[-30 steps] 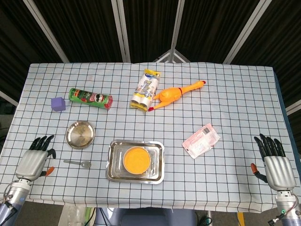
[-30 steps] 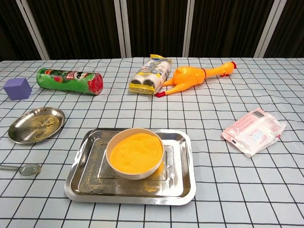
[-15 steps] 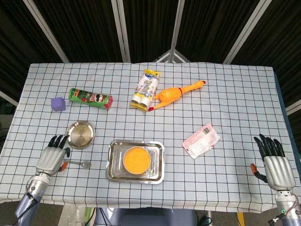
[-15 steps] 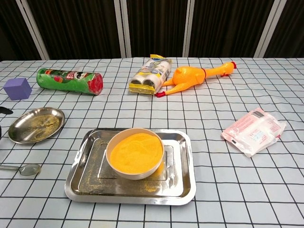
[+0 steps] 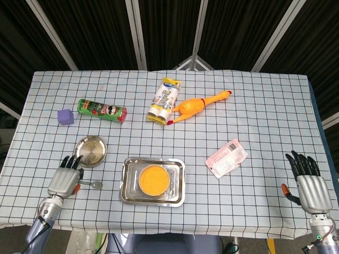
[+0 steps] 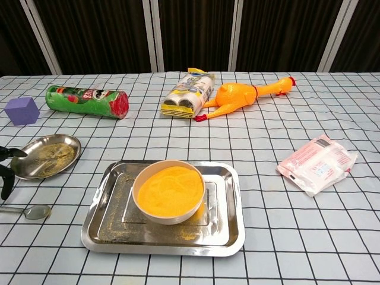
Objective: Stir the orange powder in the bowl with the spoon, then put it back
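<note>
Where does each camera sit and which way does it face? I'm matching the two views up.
Head view: high above the near edge, looking down on the table; shows left hand and right hand.
Chest view: low at the near edge, looking across; only left fingertips show.
Shared: bowl, spoon.

- A small metal spoon (image 5: pixel 93 184) lies flat on the checked worktop, left of the tray, its round bowl end toward the tray and its handle pointing left.
- A round pale bowl (image 6: pixel 169 191) stands upright in the shallow steel tray, filled nearly to the rim with bright orange powder (image 6: pixel 170 188), its surface smooth and level.
</note>
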`<state>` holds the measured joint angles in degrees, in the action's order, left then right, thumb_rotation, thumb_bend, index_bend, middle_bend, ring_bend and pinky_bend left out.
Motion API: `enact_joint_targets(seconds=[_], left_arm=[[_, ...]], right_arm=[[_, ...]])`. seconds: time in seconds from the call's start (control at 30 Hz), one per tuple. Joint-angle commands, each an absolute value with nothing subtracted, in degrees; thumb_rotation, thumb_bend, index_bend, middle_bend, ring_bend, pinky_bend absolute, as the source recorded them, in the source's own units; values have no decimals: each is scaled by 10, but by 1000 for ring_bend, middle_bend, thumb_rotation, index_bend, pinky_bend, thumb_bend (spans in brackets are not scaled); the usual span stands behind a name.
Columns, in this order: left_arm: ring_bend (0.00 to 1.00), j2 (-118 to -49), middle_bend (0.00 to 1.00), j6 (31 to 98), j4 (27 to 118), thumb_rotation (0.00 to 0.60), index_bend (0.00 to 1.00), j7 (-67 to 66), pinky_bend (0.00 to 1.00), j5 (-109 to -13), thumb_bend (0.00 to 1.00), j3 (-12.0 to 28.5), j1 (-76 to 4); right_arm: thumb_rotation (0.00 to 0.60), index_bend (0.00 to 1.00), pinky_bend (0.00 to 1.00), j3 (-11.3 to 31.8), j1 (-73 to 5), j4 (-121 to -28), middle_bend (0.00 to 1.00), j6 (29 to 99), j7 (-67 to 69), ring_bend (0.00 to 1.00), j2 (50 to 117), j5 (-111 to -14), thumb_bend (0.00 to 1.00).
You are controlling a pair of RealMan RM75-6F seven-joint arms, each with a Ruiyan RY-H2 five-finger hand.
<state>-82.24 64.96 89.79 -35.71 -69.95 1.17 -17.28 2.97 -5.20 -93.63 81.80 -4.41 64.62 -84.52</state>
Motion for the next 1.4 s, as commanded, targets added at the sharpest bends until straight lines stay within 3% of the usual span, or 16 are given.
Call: enact_joint_targets(seconds=[0.03,1.4], left_arm=[[0,-826,30,652,895,600,489,-358,0,-697,459,11,-173],[0,-848,35,658,861,600,513,-362,0,-685,500,-2,-181]], right_arm=[[600,0,0,30,-52,-937,0,817,-44,0,646,-845,405],[600,0,0,29,-52,-941,0,813,-41,0,645,-840,404]])
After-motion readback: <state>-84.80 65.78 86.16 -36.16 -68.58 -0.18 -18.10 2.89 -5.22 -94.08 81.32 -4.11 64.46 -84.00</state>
